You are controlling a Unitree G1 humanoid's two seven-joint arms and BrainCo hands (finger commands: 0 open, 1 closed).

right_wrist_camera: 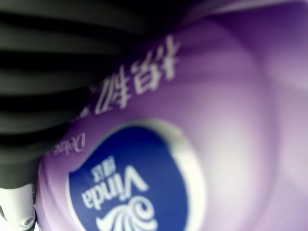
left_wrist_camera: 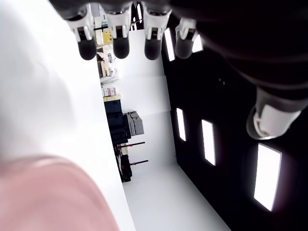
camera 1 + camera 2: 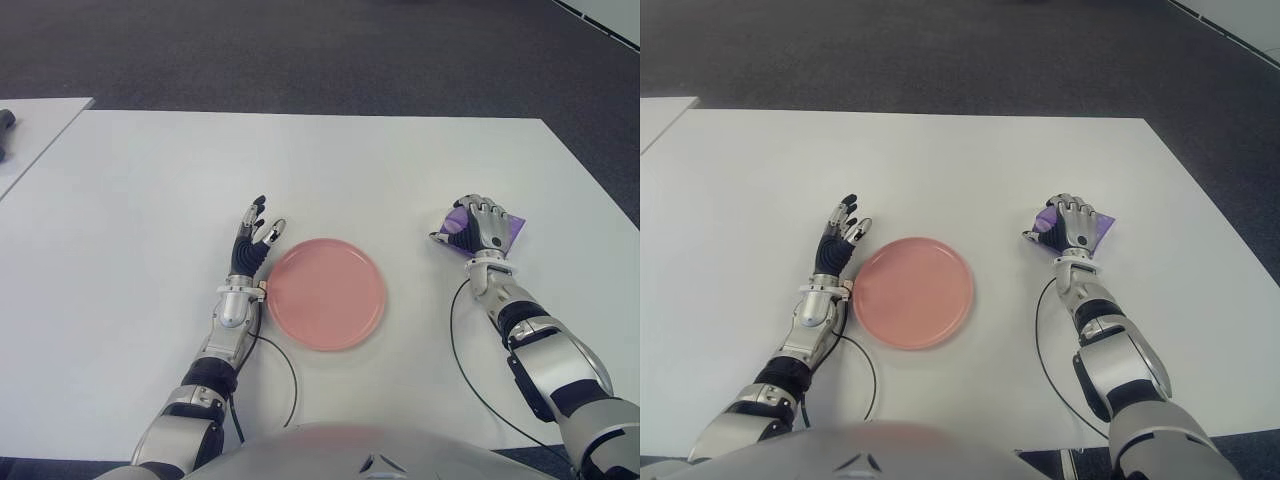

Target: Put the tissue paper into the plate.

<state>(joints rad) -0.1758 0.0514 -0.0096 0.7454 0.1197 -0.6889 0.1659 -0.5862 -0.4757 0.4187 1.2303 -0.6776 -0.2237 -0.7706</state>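
Right wrist view: my fingers [image 1: 43,72] are curled over the purple tissue pack [image 1: 159,144], pressed right against its printed face.
Right hand: my right hand [image 3: 482,226] covers the pack on the white table [image 3: 150,200], well to the right of the plate; I judge the grasp still closing, though I cannot tell whether the pack has left the tabletop.
Tissue paper: under my right hand, not in the plate.
Left hand: my left hand [image 3: 255,240] shows just beside the plate's left rim, fingers straight and loosely spread, holding nothing.
Plate: the pink plate [image 3: 325,293] is bare.
Step in hand: securing the pack, as I read it.
Next move: lift, carry left over the plate, lower, let go.
Count: one tissue pack, one plate, two hands.
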